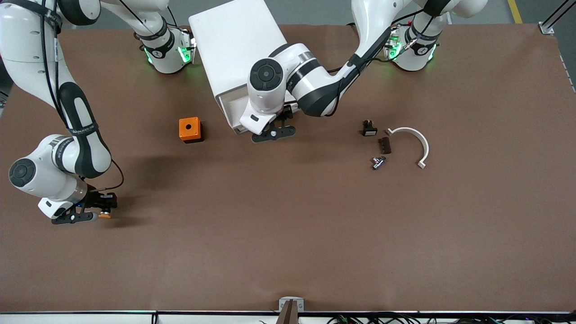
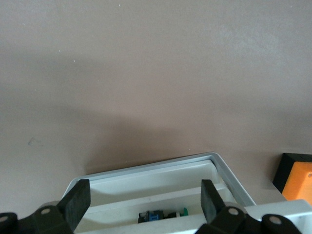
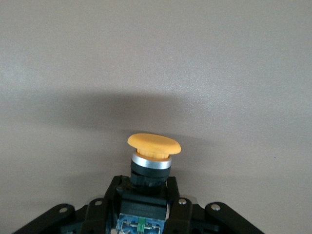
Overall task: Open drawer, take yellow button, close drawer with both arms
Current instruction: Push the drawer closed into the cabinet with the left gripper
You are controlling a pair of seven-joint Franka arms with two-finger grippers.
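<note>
Gripping the button (image 3: 153, 156) by its black body, the right gripper (image 1: 100, 208) sits low at the frame's lower left over bare tabletop (image 1: 288, 234). At upper centre, the left gripper (image 1: 274, 131) hangs wide open over the pulled-out drawer (image 2: 161, 187).

Two robot arms (image 1: 58, 148) (image 1: 310, 83), one white cabinet (image 1: 234, 49), and one orange cube (image 1: 190, 129). One orange-capped button (image 3: 153, 146). One curved white clip (image 1: 411, 144) and three small dark parts (image 1: 377, 146).

Cube (image 1: 190, 129) beside cabinet (image 1: 238, 54), toward right arm's end.
</note>
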